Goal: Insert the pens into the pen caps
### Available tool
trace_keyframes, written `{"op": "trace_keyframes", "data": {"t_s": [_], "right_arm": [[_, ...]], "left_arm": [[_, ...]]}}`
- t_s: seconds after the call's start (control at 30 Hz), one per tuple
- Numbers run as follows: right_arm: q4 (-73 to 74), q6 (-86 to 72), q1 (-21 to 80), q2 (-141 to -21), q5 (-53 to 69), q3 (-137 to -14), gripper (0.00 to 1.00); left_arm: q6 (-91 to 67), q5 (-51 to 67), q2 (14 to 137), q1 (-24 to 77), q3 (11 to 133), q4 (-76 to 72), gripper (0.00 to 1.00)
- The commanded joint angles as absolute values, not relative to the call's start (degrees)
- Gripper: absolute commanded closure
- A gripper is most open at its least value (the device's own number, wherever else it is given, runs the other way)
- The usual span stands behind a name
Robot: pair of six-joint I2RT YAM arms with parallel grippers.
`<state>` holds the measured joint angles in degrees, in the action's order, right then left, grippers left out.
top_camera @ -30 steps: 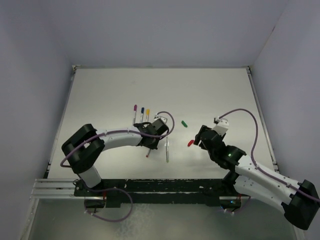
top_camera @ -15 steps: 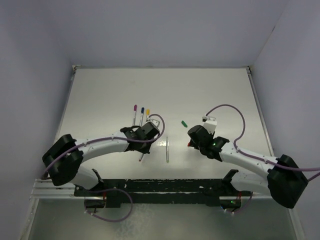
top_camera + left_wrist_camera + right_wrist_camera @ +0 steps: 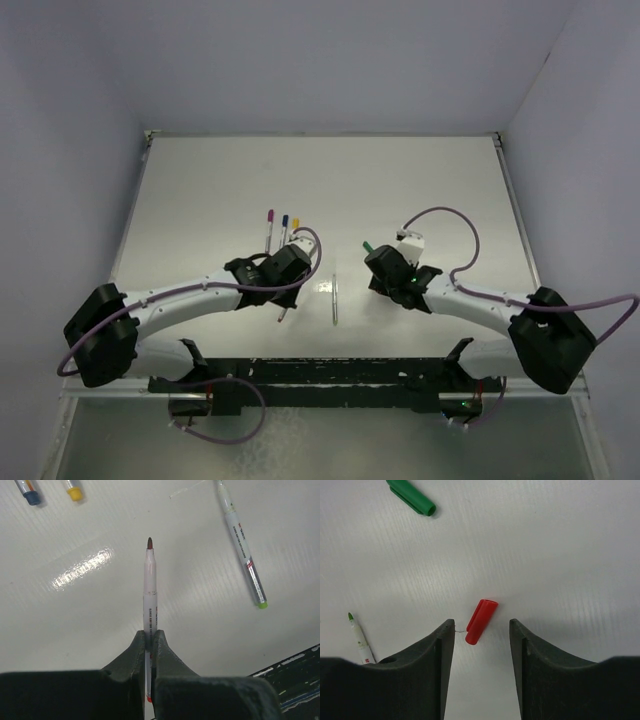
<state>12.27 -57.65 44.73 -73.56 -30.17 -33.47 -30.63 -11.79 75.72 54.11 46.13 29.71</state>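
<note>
My left gripper (image 3: 150, 635) is shut on a white pen with a red tip (image 3: 150, 590) and holds it off the table, tip pointing away; in the top view the gripper (image 3: 283, 290) is left of centre. My right gripper (image 3: 481, 623) is open, its fingers straddling a red cap (image 3: 481, 615) that lies on the table. A green cap (image 3: 412, 497) lies farther off and also shows in the top view (image 3: 368, 246). A green-tipped pen (image 3: 333, 298) lies loose between the arms and also shows in the left wrist view (image 3: 241, 545).
Three pens capped purple (image 3: 270, 222), blue (image 3: 284, 225) and yellow (image 3: 295, 228) lie side by side beyond my left gripper. The white table (image 3: 430, 190) has raised side edges and grey walls around it.
My right gripper has moved left and down until it is over the red cap. My left arm has risen and shifted slightly left with the red-tipped pen.
</note>
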Motion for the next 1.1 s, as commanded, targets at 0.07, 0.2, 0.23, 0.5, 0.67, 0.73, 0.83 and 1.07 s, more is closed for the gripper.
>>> {"op": "trace_keyframes", "data": {"t_s": [0.07, 0.2, 0.23, 0.5, 0.67, 0.73, 0.83, 1.07], "right_arm": [[13.34, -62.00, 44.76, -75.17, -31.41, -36.82, 0.53], [13.40, -63.11, 44.76, -75.98, -31.07, -36.96, 0.54], [13.54, -63.41, 44.81, -76.22, -30.91, -37.04, 0.54], [14.51, -65.65, 44.77, -77.45, -30.24, -36.98, 0.56], [14.19, -65.23, 44.75, -79.33, -30.31, -37.87, 0.56], [14.35, -65.05, 44.76, -80.39, -30.33, -38.42, 0.57], [15.24, -64.84, 44.78, -82.23, -30.31, -39.52, 0.59], [18.84, -65.49, 44.74, -86.92, -30.91, -41.28, 0.68]], "left_arm": [[-28.54, -10.41, 74.13, 54.32, 45.97, 27.47, 1.00], [-28.78, -10.37, 73.61, 54.32, 45.64, 27.13, 1.00], [-28.89, -10.45, 73.37, 54.32, 45.43, 26.95, 1.00], [-29.49, -11.45, 69.65, 54.30, 43.89, 25.87, 1.00], [-29.44, -11.60, 69.74, 54.27, 43.76, 25.93, 1.00], [-29.51, -11.65, 69.97, 54.32, 43.77, 25.88, 1.00], [-29.45, -11.74, 69.90, 54.27, 43.77, 25.68, 1.00], [-29.37, -12.21, 69.40, 54.32, 43.91, 25.31, 1.00]]}}
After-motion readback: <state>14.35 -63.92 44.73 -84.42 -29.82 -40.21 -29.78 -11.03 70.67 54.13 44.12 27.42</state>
